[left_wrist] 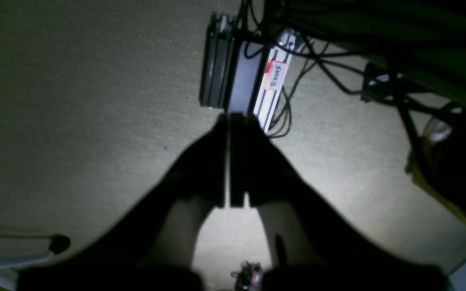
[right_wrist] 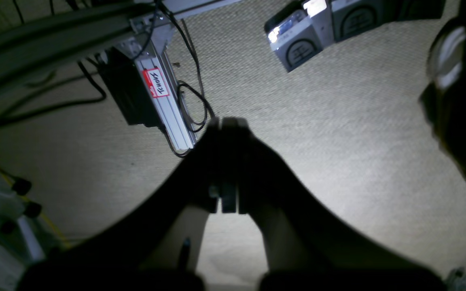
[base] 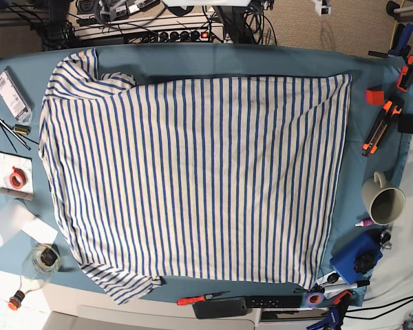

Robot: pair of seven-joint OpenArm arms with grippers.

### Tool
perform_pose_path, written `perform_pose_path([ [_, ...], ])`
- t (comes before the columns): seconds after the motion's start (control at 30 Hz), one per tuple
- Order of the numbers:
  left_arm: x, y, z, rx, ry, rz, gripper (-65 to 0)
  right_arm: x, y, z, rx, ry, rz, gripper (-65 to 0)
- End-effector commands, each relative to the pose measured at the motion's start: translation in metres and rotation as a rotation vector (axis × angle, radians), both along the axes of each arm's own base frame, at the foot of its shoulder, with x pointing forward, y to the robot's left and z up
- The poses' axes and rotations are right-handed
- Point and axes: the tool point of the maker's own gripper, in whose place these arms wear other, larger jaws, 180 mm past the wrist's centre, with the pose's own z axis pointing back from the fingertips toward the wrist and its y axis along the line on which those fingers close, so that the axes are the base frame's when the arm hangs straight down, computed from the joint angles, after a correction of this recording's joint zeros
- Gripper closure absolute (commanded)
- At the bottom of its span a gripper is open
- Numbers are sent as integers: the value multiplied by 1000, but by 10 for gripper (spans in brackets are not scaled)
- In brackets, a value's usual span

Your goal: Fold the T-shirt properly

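shirt: the t-shirt (base: 193, 179) lies spread flat across the blue table (base: 372, 51), covering most of it
left claw (left_wrist: 229, 121): jaws pressed together, holding nothing, above carpet (left_wrist: 75, 101)
right claw (right_wrist: 227, 123): likewise closed and empty, over the carpet

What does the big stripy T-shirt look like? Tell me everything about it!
The T-shirt is white with thin blue stripes and looks like soft cloth. It lies spread out almost flat on the blue table cover, filling most of it. One short sleeve sticks out at the top left corner and another at the bottom left, both a bit crumpled. Its straight hem runs down the right side. No pincer touches it, and the small things around the table's edges lie beside it.
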Motion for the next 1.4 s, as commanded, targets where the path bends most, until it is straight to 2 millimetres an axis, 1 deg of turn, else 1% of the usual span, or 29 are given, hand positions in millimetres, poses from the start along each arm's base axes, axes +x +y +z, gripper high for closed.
perform_pose_path([
  [0.0,-6,6,3,8,-1,-9,0,-3,-9,6,-15,-18,18,0],
  [0.07,-6,10,8,25,-24,-15,0,-6,-7,13,-15,-40,63,0],
  [0.13,-4,20,12,78,-56,-17,0,-7,-1,21,-7,-67,114,0],
  [0.2,-2,32,16,145,-83,-34,0,-6,8,30,7,-96,174,0],
  [0.27,-5,39,21,186,-90,-68,0,-2,19,39,15,-142,273,0],
  [0.33,-7,40,26,194,-101,-79,0,3,30,50,23,-198,359,0],
  [0.4,-9,41,33,195,-115,-89,0,7,40,59,36,-238,392,0],
  [0.5,-14,41,46,200,-144,-109,0,11,47,71,40,-274,410,0],
  [0.6,-12,40,67,197,-211,-127,0,11,51,83,45,-299,427,0],
  [0.7,-6,33,93,174,-297,-157,0,10,53,95,23,-322,438,0],
  [0.8,3,31,117,183,-359,-182,0,16,54,112,-13,-363,448,0],
  [0.93,22,27,149,178,-448,-173,0,27,66,137,-8,-426,471,0],
  [1.07,41,21,178,181,-527,-201,0,41,76,160,-7,-477,494,0],
  [1.23,57,14,205,181,-596,-225,0,63,72,184,-90,-500,494,0],
  [1.37,62,9,219,178,-604,-246,0,82,72,212,-120,-540,504,0],
])
